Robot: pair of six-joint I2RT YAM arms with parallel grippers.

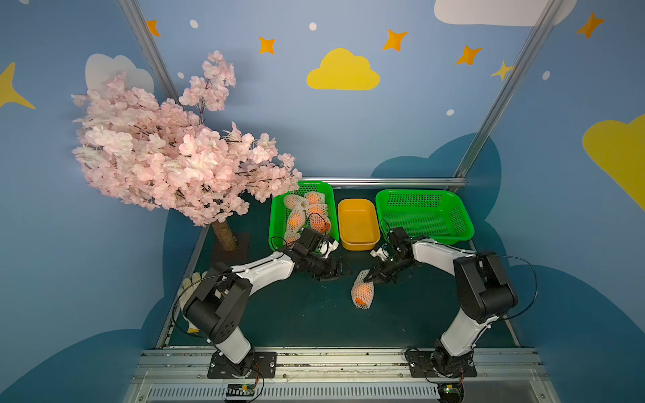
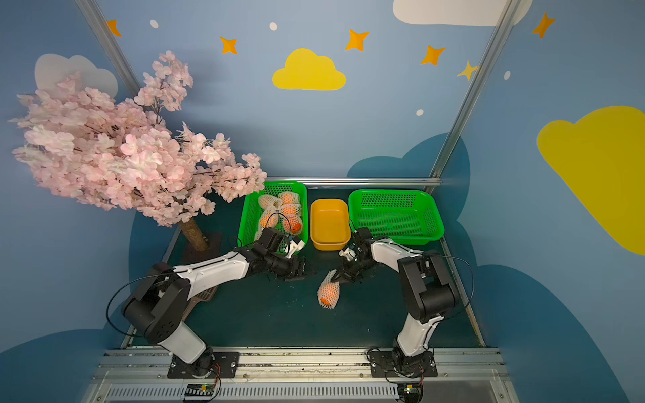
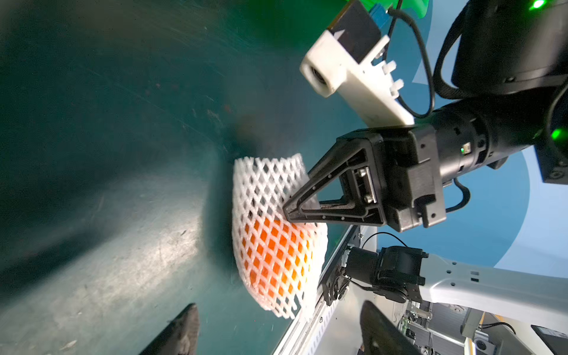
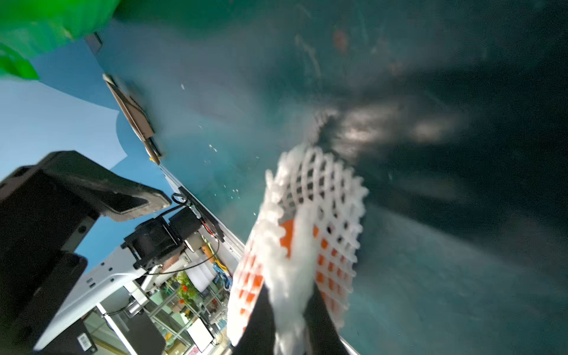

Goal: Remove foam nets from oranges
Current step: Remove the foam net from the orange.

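Observation:
One orange [image 1: 360,300] in a white foam net [image 1: 363,291] lies on the dark green table between my arms, seen in both top views; the same foam net [image 2: 328,293]. My right gripper [image 1: 367,277] is shut on the net's upper end; in the right wrist view its black fingers [image 4: 289,316] pinch a fold of the foam net [image 4: 322,199] with orange [image 4: 287,236] showing through. My left gripper [image 1: 343,270] hovers open just left of it, apart from it. In the left wrist view the net [image 3: 270,184] sits beyond my open left gripper [image 3: 281,329].
A green basket [image 1: 275,216] at the back holds several more netted oranges [image 1: 307,216]. Next to it stand a yellow-orange tub [image 1: 357,219] and a second green basket [image 1: 422,218]. A pink blossom tree [image 1: 174,157] overhangs the left side. A white glove [image 1: 193,279] lies under my left arm.

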